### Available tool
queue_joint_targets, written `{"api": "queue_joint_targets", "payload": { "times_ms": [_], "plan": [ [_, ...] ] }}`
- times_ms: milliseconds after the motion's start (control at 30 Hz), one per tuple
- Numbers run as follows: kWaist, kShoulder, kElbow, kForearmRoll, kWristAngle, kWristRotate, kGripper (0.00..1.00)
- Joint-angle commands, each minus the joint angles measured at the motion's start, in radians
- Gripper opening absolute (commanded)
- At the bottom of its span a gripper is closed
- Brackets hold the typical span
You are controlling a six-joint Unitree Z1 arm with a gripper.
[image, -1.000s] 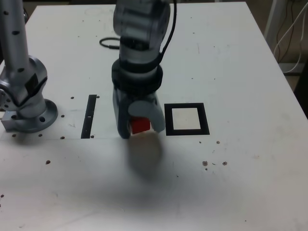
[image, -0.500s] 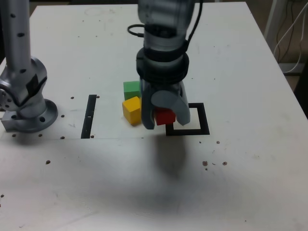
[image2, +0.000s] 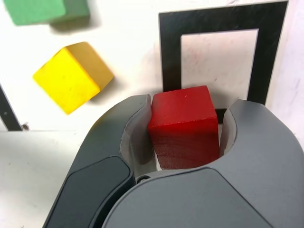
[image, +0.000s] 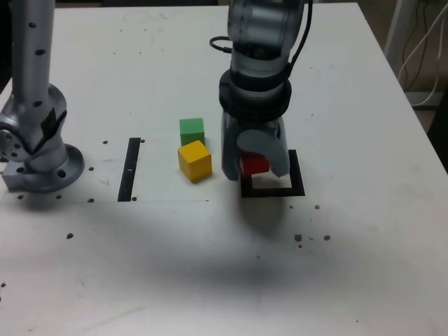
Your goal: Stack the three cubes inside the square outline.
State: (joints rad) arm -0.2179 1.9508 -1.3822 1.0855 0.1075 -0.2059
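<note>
My gripper [image: 254,166] [image2: 185,124] is shut on the red cube [image: 254,164] [image2: 184,124] and holds it just above the near-left part of the square outline [image: 297,180] [image2: 171,61]. The arm hides much of the outline in the exterior view. On the table, left of the outline in the exterior view, the yellow cube [image: 194,160] [image2: 72,77] sits turned at an angle. The green cube [image: 192,130] [image2: 46,10] lies right behind it, close to it.
A thin black strip [image: 130,168] lies on the white table [image: 210,266] to the exterior view's left of the cubes. The arm's grey base [image: 35,150] stands at the far left. A black cable [image: 218,46] trails behind the arm. Small dark specks dot the table.
My gripper has carried the red cube toward the exterior view's right, from near the black strip to over the square outline. The yellow and green cubes, hidden before, now show.
</note>
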Motion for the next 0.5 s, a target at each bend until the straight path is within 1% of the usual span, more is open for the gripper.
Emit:
{"api": "queue_joint_targets", "payload": {
  "times_ms": [0, 233, 367, 467],
  "plan": [
    [0.012, 0.018, -0.011, -0.007, 0.002, 0.012, 0.25],
    [0.034, 0.081, -0.062, 0.01, -0.01, 0.055, 0.26],
    [0.042, 0.085, -0.068, 0.011, -0.012, 0.065, 0.26],
    [0.044, 0.084, -0.072, 0.011, -0.014, 0.069, 0.28]
  ]
}}
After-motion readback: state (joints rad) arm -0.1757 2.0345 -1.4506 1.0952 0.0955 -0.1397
